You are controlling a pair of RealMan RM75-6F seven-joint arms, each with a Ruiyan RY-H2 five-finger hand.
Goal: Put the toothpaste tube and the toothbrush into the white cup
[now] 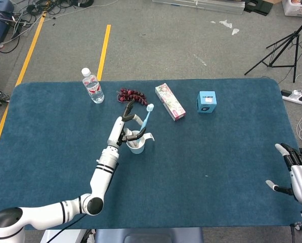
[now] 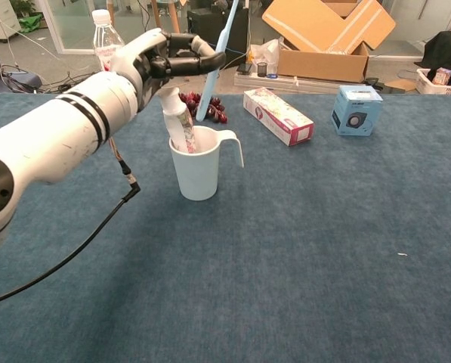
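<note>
fingers of the left hand are pinching the toothbrush above the white cup, left of centre. toothpaste tube is standing inside. right hand is resting spread, holding nothing, lower right.

head view overhead, chest view low, close

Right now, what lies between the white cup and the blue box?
In the head view, the pink carton lies between the white cup and the blue box, set back from the direct line.
</note>
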